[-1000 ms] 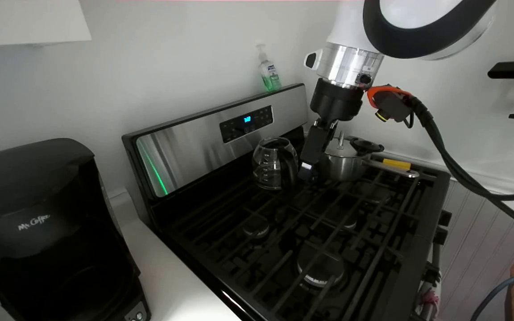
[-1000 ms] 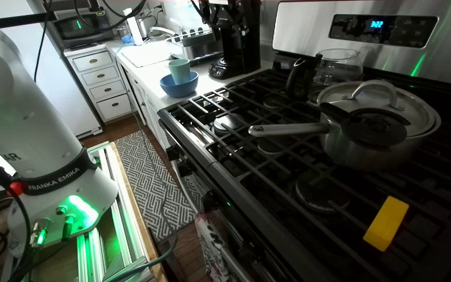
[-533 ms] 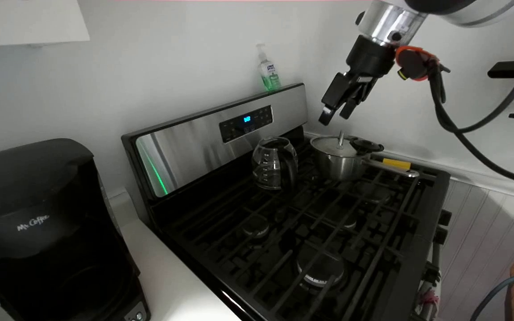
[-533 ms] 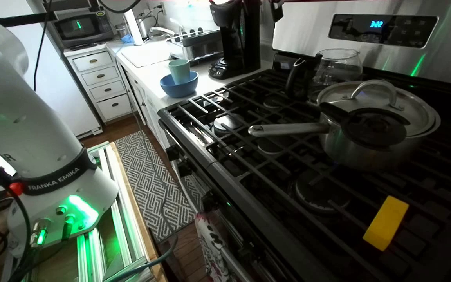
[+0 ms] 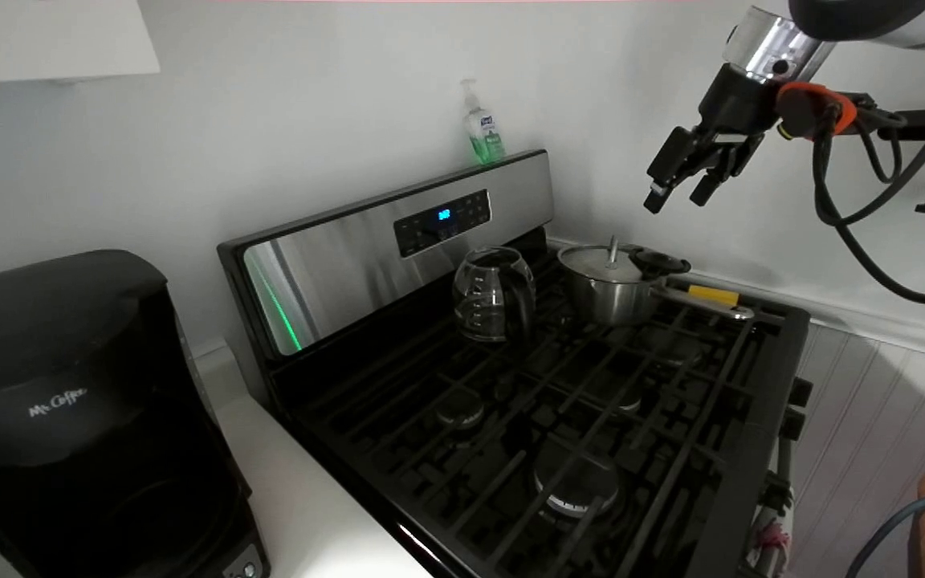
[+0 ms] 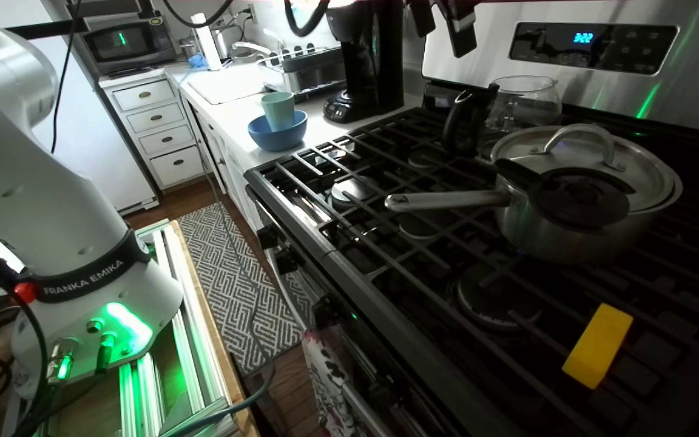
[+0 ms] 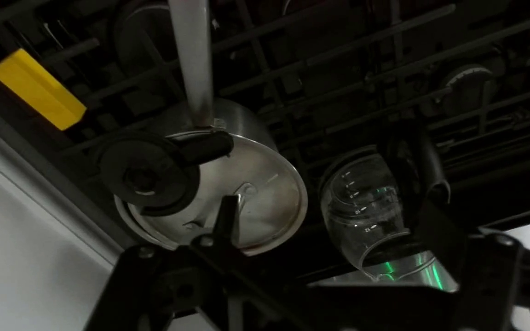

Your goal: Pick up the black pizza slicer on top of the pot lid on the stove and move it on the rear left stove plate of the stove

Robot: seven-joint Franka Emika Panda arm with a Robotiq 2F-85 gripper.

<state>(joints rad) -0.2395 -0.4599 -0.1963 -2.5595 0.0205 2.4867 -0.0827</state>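
Note:
The black pizza slicer [image 5: 659, 261] lies on the pot lid [image 6: 647, 176], its handle toward the pot's long handle. It also shows in an exterior view [image 6: 580, 200] and at the left of the wrist view [image 7: 147, 170]. The steel pot [image 5: 611, 301] stands on the stove [image 5: 511, 457] at the rear right. The rear left stove plate [image 5: 460, 408] has nothing on it. My gripper [image 5: 678, 202] is open and empty, tilted, well above the pot. Its fingers [image 6: 462, 39] show at the top of an exterior view and stand wide apart in the wrist view [image 7: 334, 202].
A glass coffee carafe [image 5: 482, 297] stands beside the pot, at the rear middle of the stove. A yellow block [image 6: 598, 346] lies on the right grate. The steel back panel [image 5: 334, 273] and the wall bound the stove. A black coffee maker [image 5: 69, 385] stands left of it.
My gripper has risen and moved right in an exterior view, from low between carafe and pot to well above the pot. The slicer, pot and carafe have not moved.

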